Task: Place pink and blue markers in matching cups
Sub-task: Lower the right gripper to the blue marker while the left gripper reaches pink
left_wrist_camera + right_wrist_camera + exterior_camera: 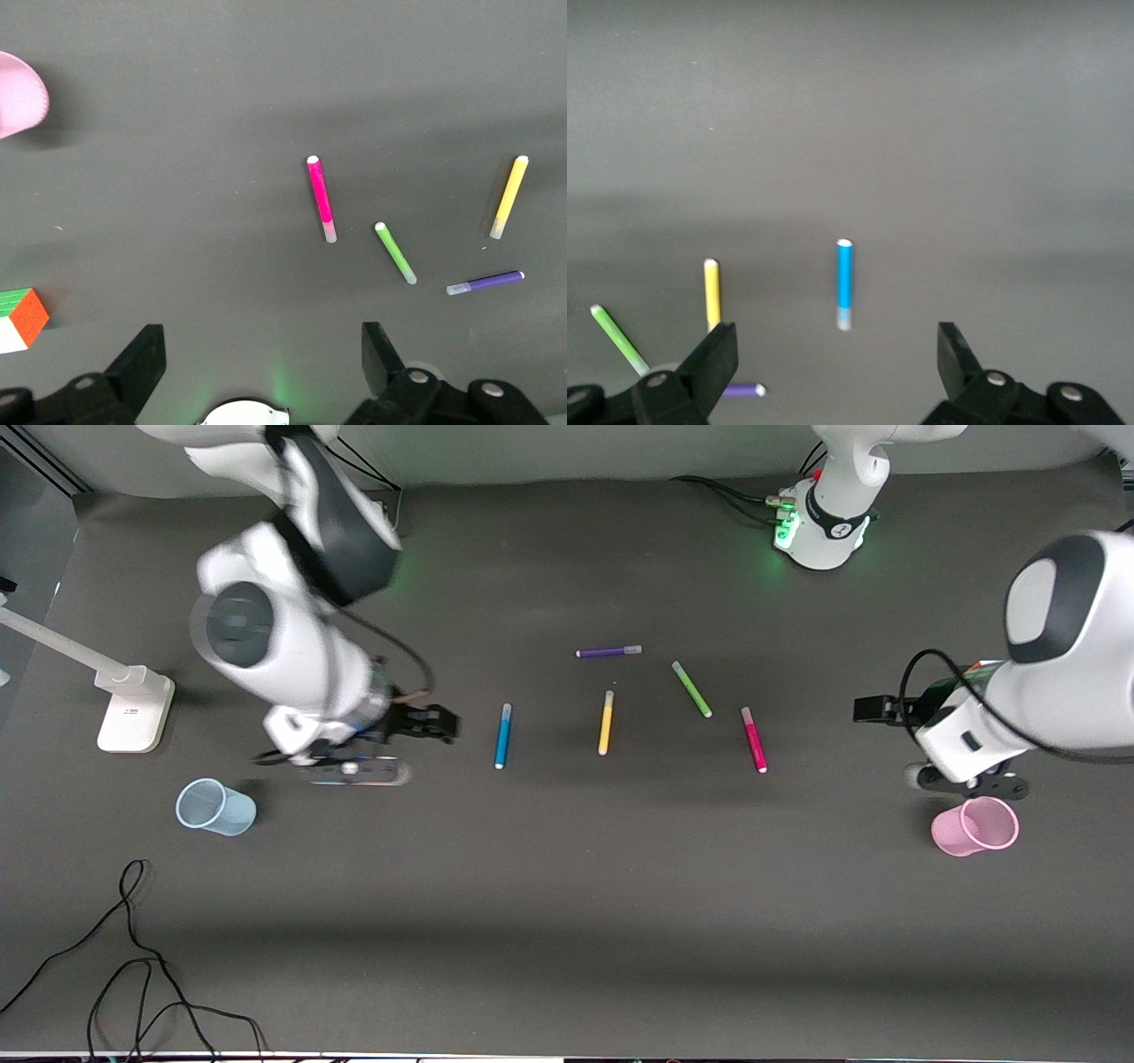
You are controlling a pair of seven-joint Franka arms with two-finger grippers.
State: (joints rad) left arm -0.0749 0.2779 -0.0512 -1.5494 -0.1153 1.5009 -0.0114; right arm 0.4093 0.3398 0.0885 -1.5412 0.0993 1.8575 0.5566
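The markers lie untouched on the dark mat, and both claws hang over it with their fingers spread wide and nothing between them. The right gripper point(425, 723) sits left of centre in the front view, over bare mat beside the blue marker point(503, 736); its black fingers point(709, 359) frame the bottom edge of the right wrist view. The left gripper point(873, 709) is at the right edge of the front view, over bare mat above the pink cup point(974, 826); its fingers point(142, 363) show along the bottom of the left wrist view.

The blue marker is at mid-frame, lying nearly straight up the front view, pale cap at its upper end and white tip lower. The pink marker point(754, 740) lies right of centre, slightly tilted, its pale cap uppermost. Between them lie a yellow pen point(606, 723) and a slanted green pen point(691, 689), with a purple pen point(609, 652) lying crosswise above them. All five are slim, smooth round sticks, none touching another.

The blue cup point(215, 807), lower left, is clear pale plastic, standing upright so its mouth faces up. The pink cup, lower right, is translucent too.

Only the left wrist view shows a colour cube point(19, 320) at its left edge, with green, white and orange faces; it misses the blue marker. The right wrist view catches that marker alone at centre, and no cups. A white stand point(133, 708) and a loose black cable point(133, 957) appear only in the front view.
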